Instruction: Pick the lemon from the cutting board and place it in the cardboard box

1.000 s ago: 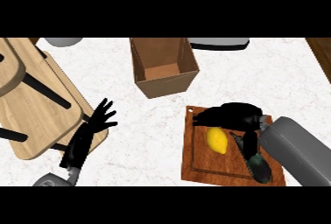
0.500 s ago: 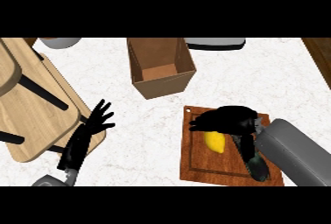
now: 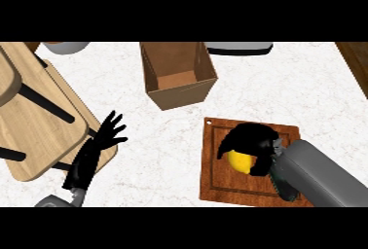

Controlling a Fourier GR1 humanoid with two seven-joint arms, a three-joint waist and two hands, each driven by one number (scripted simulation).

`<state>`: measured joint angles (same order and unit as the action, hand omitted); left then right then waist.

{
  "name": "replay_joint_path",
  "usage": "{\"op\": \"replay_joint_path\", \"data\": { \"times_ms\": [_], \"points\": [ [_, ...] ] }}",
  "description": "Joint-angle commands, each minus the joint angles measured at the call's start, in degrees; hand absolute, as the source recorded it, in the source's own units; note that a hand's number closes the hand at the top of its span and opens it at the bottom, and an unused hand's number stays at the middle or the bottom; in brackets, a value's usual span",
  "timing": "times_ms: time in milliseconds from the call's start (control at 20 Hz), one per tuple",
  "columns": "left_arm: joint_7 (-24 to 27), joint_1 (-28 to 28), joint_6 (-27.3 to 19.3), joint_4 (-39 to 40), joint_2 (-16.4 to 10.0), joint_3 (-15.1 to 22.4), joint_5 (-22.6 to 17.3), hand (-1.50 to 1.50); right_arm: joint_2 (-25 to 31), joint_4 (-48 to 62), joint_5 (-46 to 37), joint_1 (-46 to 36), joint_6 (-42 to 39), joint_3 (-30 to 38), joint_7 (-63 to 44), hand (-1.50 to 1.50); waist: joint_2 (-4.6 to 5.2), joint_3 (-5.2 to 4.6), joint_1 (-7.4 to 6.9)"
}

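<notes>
Fingers (image 3: 229, 144) first: on our right hand (image 3: 251, 138) they are curled down over the lemon (image 3: 241, 163), closed round its top and far side, and only the yellow underside shows beneath them. We have it in hand. It sits over the middle of the board (image 3: 221, 187); we cannot tell whether it has left the wood.

How will it handle? We judge it light and stiff enough to take a squeeze. The rind is waxy and the shape rounded, so it could roll or slip out of a pinch at the tips. Wrapping across the fat middle, as we do now, looks the safer hold.

Moving outward, the box (image 3: 183, 95) stands open-topped up and to the left of the board, apart from it, with bare bench (image 3: 287, 87) between. That is where the lemon goes, over the near wall and down.

The count: one lemon, one board, one box. Two grey things (image 3: 241, 47) poke in at the far edge. One piece of pale wooden furniture (image 3: 36, 126) fills the left side.

Our left hand (image 3: 106, 136) rests open at the lower left, fingers spread and holding nothing.
</notes>
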<state>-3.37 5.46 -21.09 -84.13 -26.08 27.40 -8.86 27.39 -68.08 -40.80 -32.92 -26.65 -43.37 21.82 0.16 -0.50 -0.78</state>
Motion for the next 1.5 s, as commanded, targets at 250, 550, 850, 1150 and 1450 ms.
{"op": "replay_joint_path", "data": {
  "times_ms": [250, 550, 850, 1150, 1450],
  "points": [
    [-2.01, 2.20, -4.73, 4.09, -9.02, -10.14, 1.26, 0.00, -4.28, 1.41, -4.46, 0.97, 13.13, 1.68, -1.10, 1.50, 0.13, 0.70, -1.16],
    [-0.91, -0.56, -6.05, 4.01, -8.93, -9.35, 0.74, 0.00, -4.63, 4.43, -2.76, 4.74, 20.05, 13.54, -18.67, 1.50, -1.03, 0.69, 1.68],
    [-1.41, -4.72, -8.98, 2.83, -8.81, -8.72, 0.40, 0.00, -3.77, 5.08, -4.49, 8.37, 31.03, 25.24, -42.40, 1.50, -2.68, 0.38, 5.13],
    [-1.55, -4.14, -9.18, 3.19, -9.83, -8.41, 0.80, 0.00, -7.09, -6.11, -13.08, 5.75, 37.75, 24.48, -57.30, 1.50, -2.36, 0.19, 3.72],
    [-0.90, -3.47, -7.64, 2.63, -10.93, -8.36, -0.03, 0.00, -9.51, -17.03, -20.65, 2.08, 35.99, 20.19, -64.26, 1.50, -1.74, 0.28, 1.23]
  ]
}}
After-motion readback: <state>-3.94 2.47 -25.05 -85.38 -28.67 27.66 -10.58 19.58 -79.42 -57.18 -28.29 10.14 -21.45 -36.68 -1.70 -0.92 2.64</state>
